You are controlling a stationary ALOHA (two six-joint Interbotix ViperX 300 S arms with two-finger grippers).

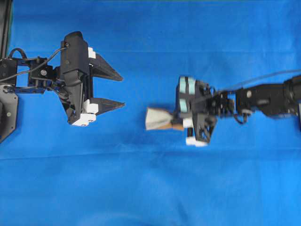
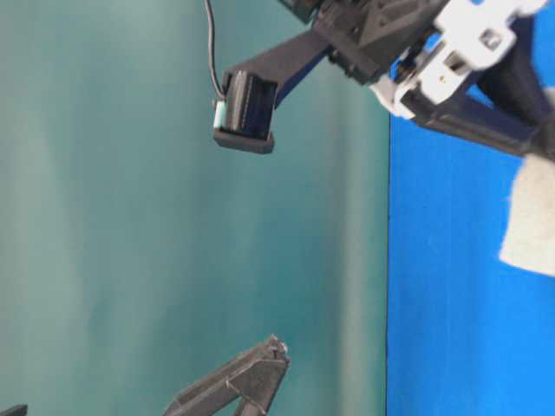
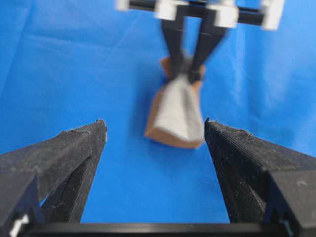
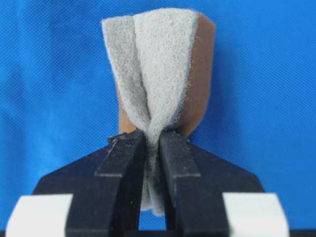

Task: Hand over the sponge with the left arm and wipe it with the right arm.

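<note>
The sponge (image 1: 160,118) is pale grey-green with an orange-brown foam layer. It is pinched and creased at one end in my right gripper (image 1: 181,124), which is shut on it; that arm's wrist block carries pale blue-green strips. In the right wrist view the sponge (image 4: 158,64) sticks out beyond the closed gripper (image 4: 152,136). My left gripper (image 1: 123,91) is open and empty, to the left of the sponge and clear of it. In the left wrist view the sponge (image 3: 177,111) lies ahead between the spread fingers (image 3: 79,153), held by the right gripper (image 3: 190,74). The sponge also shows in the table-level view (image 2: 533,225).
A blue cloth (image 1: 150,188) covers the whole table. The left arm's black base (image 1: 7,113) is at the left edge. A cable (image 1: 263,77) runs along the right arm. One left finger (image 2: 251,381) shows low in the table-level view.
</note>
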